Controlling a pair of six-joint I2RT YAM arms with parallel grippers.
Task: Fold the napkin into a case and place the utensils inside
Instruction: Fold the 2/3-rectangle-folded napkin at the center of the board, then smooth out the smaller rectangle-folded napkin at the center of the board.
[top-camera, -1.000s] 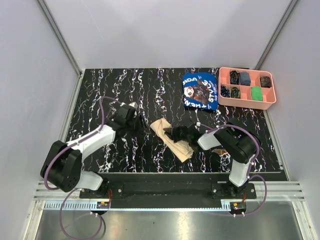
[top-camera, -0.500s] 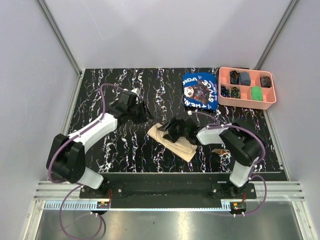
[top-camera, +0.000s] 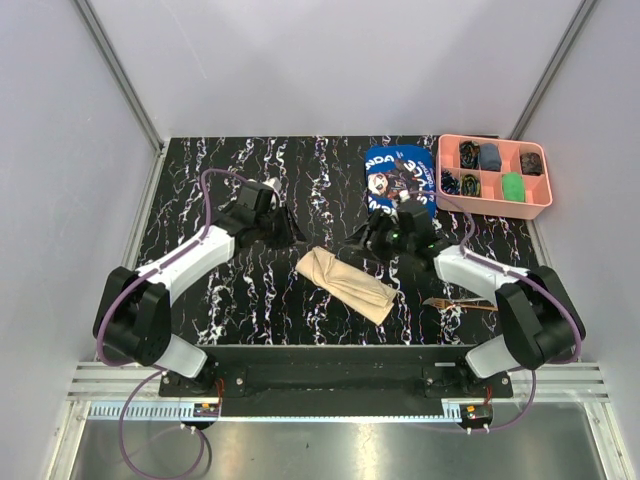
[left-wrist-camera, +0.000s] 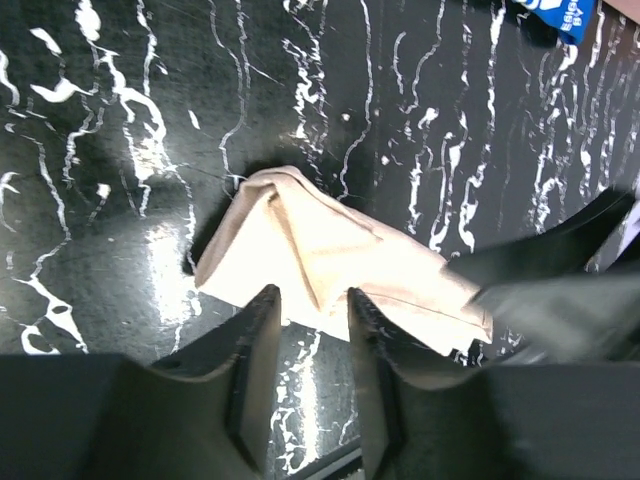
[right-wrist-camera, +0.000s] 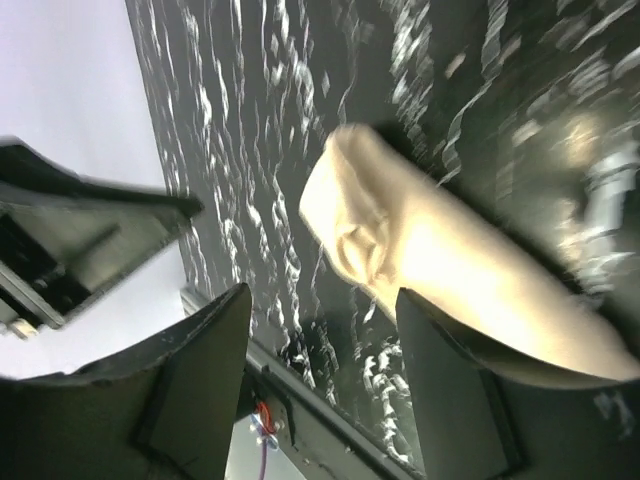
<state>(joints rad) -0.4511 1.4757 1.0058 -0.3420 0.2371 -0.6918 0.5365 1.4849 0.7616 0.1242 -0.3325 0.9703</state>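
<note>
The napkin (top-camera: 345, 280) lies on the black marbled table as a narrow beige folded packet, the case, slanting from upper left to lower right. In the wrist views it shows as the same napkin (left-wrist-camera: 330, 250) and napkin (right-wrist-camera: 450, 270), with nothing lying on it. My left gripper (top-camera: 288, 232) hangs open just behind its left end, and the left gripper (left-wrist-camera: 308, 300) has nothing between its fingers. Behind its right part my right gripper (top-camera: 364, 236) is off the cloth, and the right gripper (right-wrist-camera: 322, 300) stands wide open and empty. Brown utensils (top-camera: 455, 302) lie right of the napkin, partly under the right arm.
A blue printed cloth (top-camera: 400, 180) lies at the back centre-right. A pink compartment tray (top-camera: 493, 202) with small items stands in the back right corner. Grey walls close three sides. The other arm shows at the edge of each wrist view.
My right gripper has opened, let go of the napkin and drawn back toward the blue cloth. The left gripper has shifted a little right and back. The napkin now lies flat and uncovered.
</note>
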